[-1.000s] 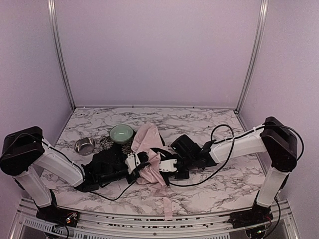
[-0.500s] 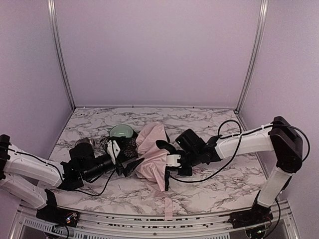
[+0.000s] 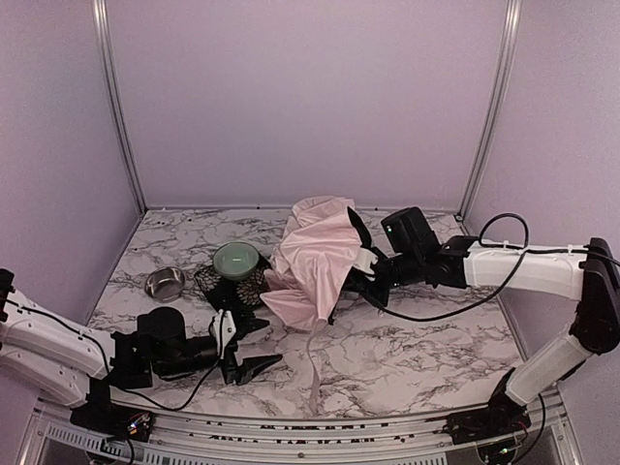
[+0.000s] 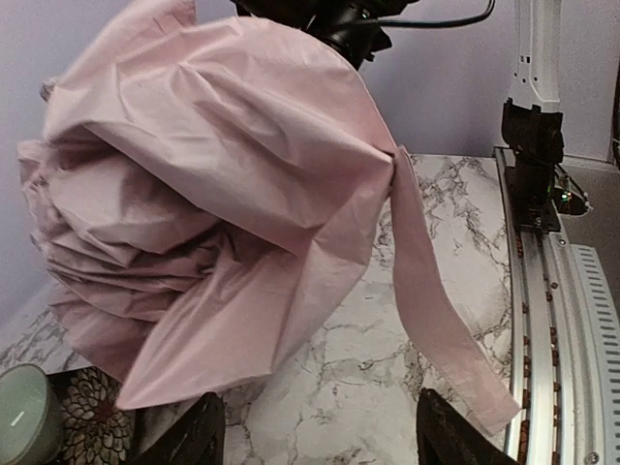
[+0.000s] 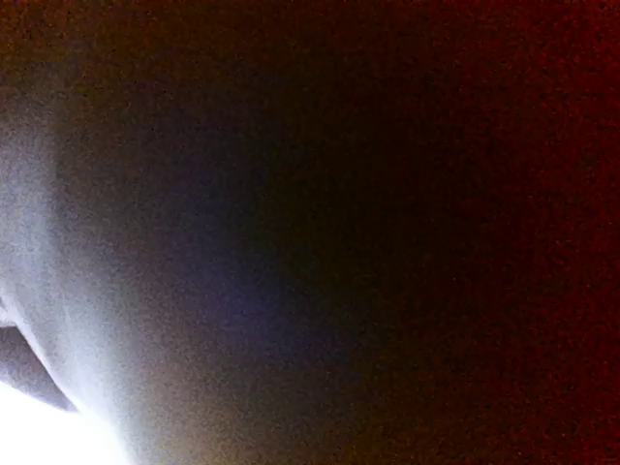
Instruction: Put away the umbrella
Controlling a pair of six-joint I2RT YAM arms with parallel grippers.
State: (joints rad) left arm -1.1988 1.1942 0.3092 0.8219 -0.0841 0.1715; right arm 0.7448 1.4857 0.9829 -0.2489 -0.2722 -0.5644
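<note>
Pink umbrella [image 3: 315, 257] hangs pinched in the right gripper [image 3: 360, 276] above mid bench [image 3: 417, 339]; left gripper [image 3: 263, 341] gapes wide, holding nothing, near the front edge.

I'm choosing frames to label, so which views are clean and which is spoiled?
Top external: evenly lit and sharp, the umbrella clear. Left wrist: sharp too, soft shadows in the umbrella's folds, no glare. Right wrist: spoiled, a dark reddish blur with a pale smear at lower left; nothing recognisable.
</note>
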